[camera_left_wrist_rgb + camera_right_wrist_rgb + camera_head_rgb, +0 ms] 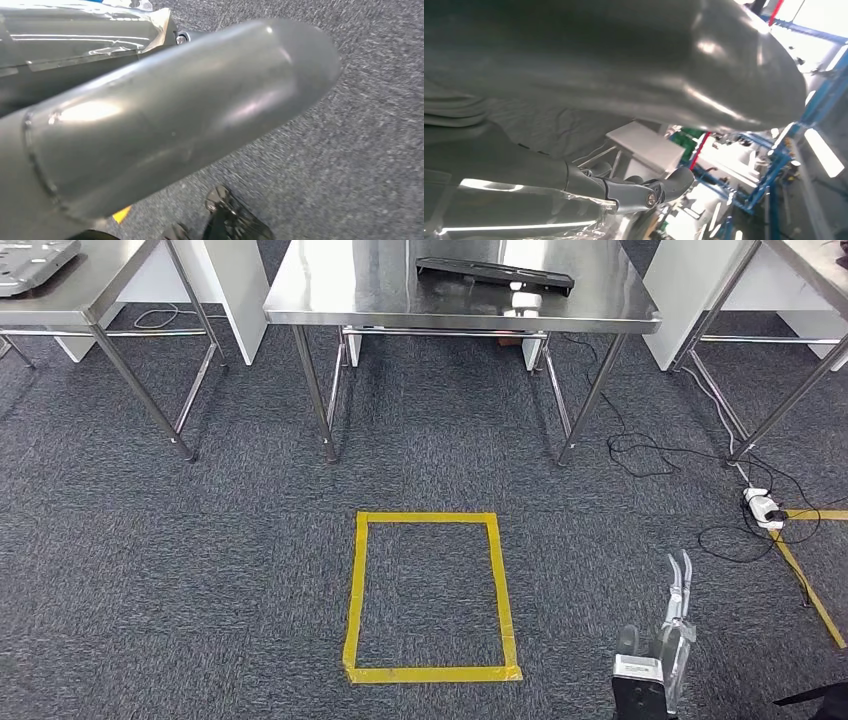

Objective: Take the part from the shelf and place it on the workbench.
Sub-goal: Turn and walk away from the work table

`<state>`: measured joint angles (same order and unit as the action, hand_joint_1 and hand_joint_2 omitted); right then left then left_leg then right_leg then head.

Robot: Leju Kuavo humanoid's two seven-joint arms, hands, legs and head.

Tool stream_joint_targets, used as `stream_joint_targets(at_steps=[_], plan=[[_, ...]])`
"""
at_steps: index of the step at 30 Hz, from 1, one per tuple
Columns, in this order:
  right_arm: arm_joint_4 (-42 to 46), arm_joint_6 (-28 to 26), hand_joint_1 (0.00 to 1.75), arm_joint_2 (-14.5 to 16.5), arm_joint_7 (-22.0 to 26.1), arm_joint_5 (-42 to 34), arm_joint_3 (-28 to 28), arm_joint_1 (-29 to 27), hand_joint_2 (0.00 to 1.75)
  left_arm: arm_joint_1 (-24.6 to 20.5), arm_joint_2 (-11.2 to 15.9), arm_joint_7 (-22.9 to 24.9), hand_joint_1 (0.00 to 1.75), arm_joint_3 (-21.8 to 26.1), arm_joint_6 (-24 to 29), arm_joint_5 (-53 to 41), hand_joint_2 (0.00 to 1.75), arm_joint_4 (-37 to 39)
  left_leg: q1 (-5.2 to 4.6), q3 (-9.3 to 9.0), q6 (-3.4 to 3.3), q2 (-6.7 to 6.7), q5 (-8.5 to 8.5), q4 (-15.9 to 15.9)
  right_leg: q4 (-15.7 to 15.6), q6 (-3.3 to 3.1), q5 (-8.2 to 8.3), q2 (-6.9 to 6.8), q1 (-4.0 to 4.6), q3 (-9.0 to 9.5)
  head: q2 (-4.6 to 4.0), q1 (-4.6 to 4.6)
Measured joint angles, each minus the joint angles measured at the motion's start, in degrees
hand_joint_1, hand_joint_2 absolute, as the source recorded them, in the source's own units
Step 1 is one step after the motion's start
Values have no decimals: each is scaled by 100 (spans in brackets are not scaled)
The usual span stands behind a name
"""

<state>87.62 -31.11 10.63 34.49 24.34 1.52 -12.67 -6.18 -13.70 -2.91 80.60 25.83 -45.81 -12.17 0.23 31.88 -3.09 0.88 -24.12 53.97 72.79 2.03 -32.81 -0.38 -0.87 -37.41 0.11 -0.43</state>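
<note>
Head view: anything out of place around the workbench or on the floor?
Nothing damaged or spilled. The dark part lies at a slant on the middle workbench. A loose cable trails across the carpet to a power strip right of the yellow tape square, a possible trip risk.

I see a workbench [400, 295] straight ahead, with a flat part [495, 275] lying on its right half. Another table [70, 290] stands to its left and a third [810, 270] to its right. On the floor before the workbench lies a tape rectangle [430, 595]. Right of it my right hand [672, 625] hangs low, and cables [680, 455] trail farther right toward a power strip [765, 507].
</note>
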Motion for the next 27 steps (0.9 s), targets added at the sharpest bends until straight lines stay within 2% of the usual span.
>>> stream_joint_targets(at_steps=[1,2,3,4,5,6,8,9,10,11,12,13,14,15,16,17,18,19,20,21,23,24,25,27], plan=[[27,-9,0,-2,3,-10,-21,-37,0,0,5,-1,0,-13,-21,-7,0,0,0,103,15,4,75,20,-50,68,135,1,-4,163,0,3],[55,-12,0,-4,7,-19,-41,-65,0,0,10,-2,0,-25,-35,-10,0,0,2,200,35,6,145,48,-303,117,267,1,-10,424,0,3],[88,-15,0,-4,11,-23,-56,-84,0,0,13,-2,0,-38,-45,-15,0,0,-7,285,62,6,205,84,-727,133,324,3,-9,779,0,4],[122,-18,0,-4,16,-25,-65,-95,0,1,15,-2,0,-50,-52,-22,0,1,-16,360,90,7,261,121,-1218,109,277,9,-5,1123,0,-1],[150,-24,0,-4,20,-27,-70,-103,0,0,18,-2,0,-62,-55,-33,0,1,-22,414,119,8,321,150,-1607,69,190,14,2,1359,0,-11],[176,-32,0,-3,24,-29,-77,-121,0,1,22,-3,0,-74,-59,-46,0,2,-23,452,151,11,381,164,-1856,23,109,18,19,1487,0,-19],[217,-51,0,-3,30,-48,-103,-195,0,18,34,-3,0,-91,-69,-72,0,2,8,504,219,7,465,168,-1942,-75,113,10,27,1429,0,-29],[238,-59,0,-1,32,-62,-122,-240,0,33,41,-4,0,-99,-76,-86,0,3,25,531,256,-7,372,218,-1933,-133,166,0,25,1378,0,-30],[259,-64,0,4,36,-75,-140,-281,0,49,47,-7,0,-104,-83,-98,0,3,38,571,288,-21,154,363,-1932,-189,232,-11,17,1320,0,-38],[280,-67,0,10,39,-85,-159,-313,0,60,51,-11,0,-110,-93,-111,0,4,49,625,313,-35,-159,611,-1930,-231,301,-20,13,1253,0,-47],[301,-67,0,16,45,-90,-181,-344,0,65,57,-16,0,-124,-106,-122,0,4,50,687,335,-41,-507,963,-1927,-258,372,-25,23,1173,0,-60],[319,-67,0,20,54,-94,-203,-376,0,67,64,-19,0,-141,-118,-134,0,4,50,738,349,-43,-763,1344,-1919,-267,444,-28,35,1084,0,-67],[334,-67,0,21,62,-97,-226,-407,0,67,74,-21,0,-161,-129,-148,0,4,49,754,351,-44,-867,1660,-1900,-267,513,-31,48,995,0,-70],[346,-67,0,21,71,-101,-245,-437,0,67,84,-21,0,-180,-135,-160,0,4,48,705,342,-44,-826,1845,-1868,-263,578,-32,61,896,0,-71],[361,-67,0,22,79,-103,-261,-462,0,67,92,-21,0,-191,-138,-169,0,4,45,564,317,-46,-673,1828,-1825,-256,634,-30,72,795,0,-72],[375,-67,0,23,83,-103,-273,-479,0,65,99,-21,0,-199,-140,-173,0,4,38,328,279,-49,-506,1614,-1778,-248,682,-27,82,701,0,-74],[391,-67,0,27,86,-104,-283,-493,0,60,113,-21,0,-204,-141,-176,0,4,24,15,223,-58,-443,1226,-1734,-233,722,-24,86,617,0,-74],[409,-67,0,32,89,-105,-293,-501,0,53,123,-22,0,-211,-142,-178,0,5,8,-304,176,-67,-463,779,-1701,-213,758,-23,93,560,0,-72],[423,-67,0,38,91,-106,-301,-506,0,46,135,-22,0,-220,-147,-180,0,5,-14,-544,141,-75,-536,414,-1683,-180,798,-28,94,525,0,-70],[438,-67,0,45,94,-107,-307,-509,0,41,144,-23,0,-229,-152,-183,0,6,-40,-680,110,-81,-615,171,-1678,-142,837,-38,85,503,0,-69],[462,-67,0,60,100,-113,-323,-525,0,43,143,-27,0,-243,-164,-203,0,7,-62,-665,63,-75,-581,37,-1683,-70,913,-51,68,468,0,-70],[476,-68,0,66,101,-117,-339,-544,0,45,139,-34,0,-247,-166,-215,0,7,-57,-617,27,-68,-526,11,-1646,-53,885,-45,62,425,0,-69],[490,-68,0,72,102,-125,-357,-567,0,48,140,-43,0,-250,-170,-226,0,7,-42,-562,-13,-58,-459,-15,-1533,-56,773,-32,59,362,0,-56],[510,-32,0,75,102,-190,-401,-614,0,52,144,-64,0,-254,-193,-233,0,7,-27,-436,-55,-34,-330,-31,-968,-90,308,-4,42,150,0,-26]])
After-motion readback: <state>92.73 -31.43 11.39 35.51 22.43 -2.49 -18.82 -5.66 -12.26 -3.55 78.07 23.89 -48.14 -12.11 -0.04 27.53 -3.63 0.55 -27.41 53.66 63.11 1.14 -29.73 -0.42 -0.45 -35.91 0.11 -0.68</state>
